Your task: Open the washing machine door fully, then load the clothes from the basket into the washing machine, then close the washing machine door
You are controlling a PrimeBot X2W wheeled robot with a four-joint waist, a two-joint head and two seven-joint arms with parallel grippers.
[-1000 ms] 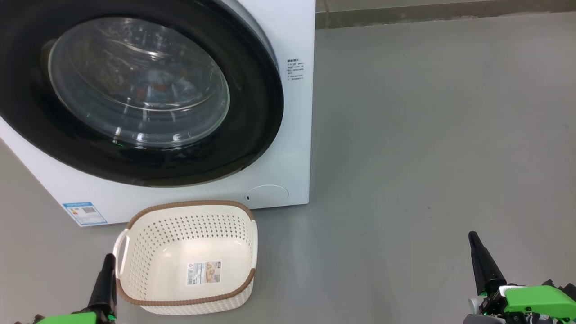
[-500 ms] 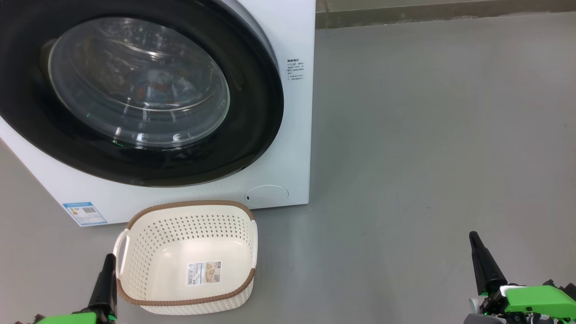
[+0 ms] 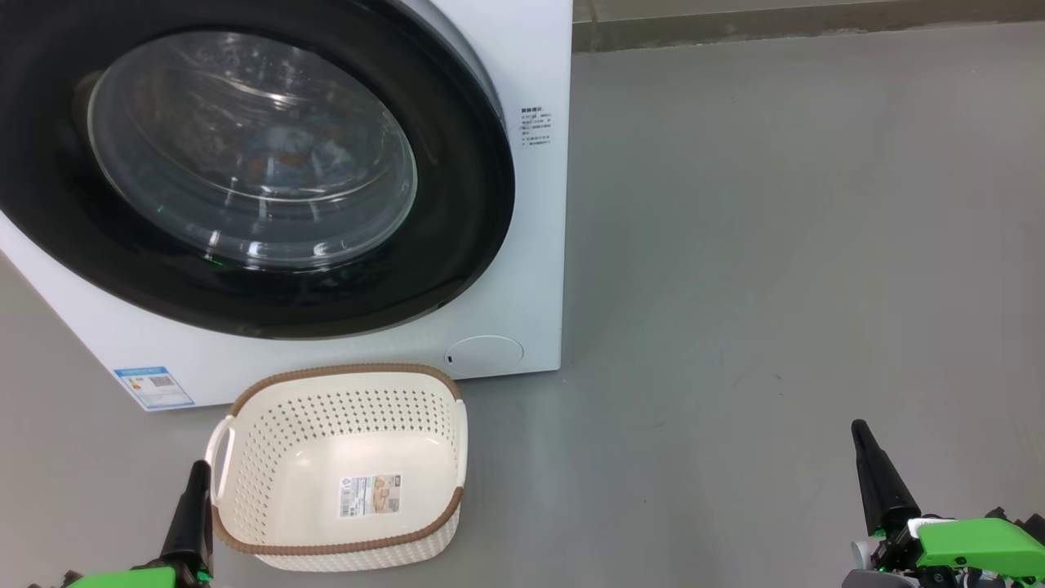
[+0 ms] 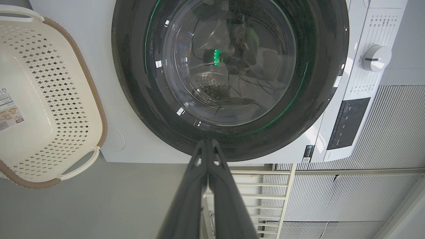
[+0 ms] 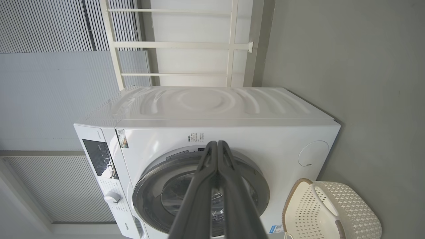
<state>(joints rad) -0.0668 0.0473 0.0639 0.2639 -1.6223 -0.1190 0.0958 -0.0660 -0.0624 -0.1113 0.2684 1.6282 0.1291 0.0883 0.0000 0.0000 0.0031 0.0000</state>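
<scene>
The white washing machine (image 3: 522, 245) stands at the upper left with its round black-rimmed door (image 3: 457, 245) shut against its front. Behind the glass, bits of blue and orange clothes (image 3: 282, 155) show faintly inside the drum. On the floor in front sits the cream basket (image 3: 269, 474) with a brown rim, holding nothing but a paper label on its bottom. My left gripper (image 3: 196, 478) is shut, just left of the basket. My right gripper (image 3: 861, 437) is shut, far to the right over bare floor. The door (image 4: 232, 139), the basket (image 4: 49, 109) and my shut left gripper (image 4: 207, 142) appear in the left wrist view.
Grey floor (image 3: 775, 245) spreads to the right of the machine. A wall base (image 3: 775, 28) runs along the far edge. The right wrist view has the machine (image 5: 232, 132), the basket (image 5: 332, 212), my right gripper (image 5: 217, 144) and a white railing (image 5: 176, 44) behind.
</scene>
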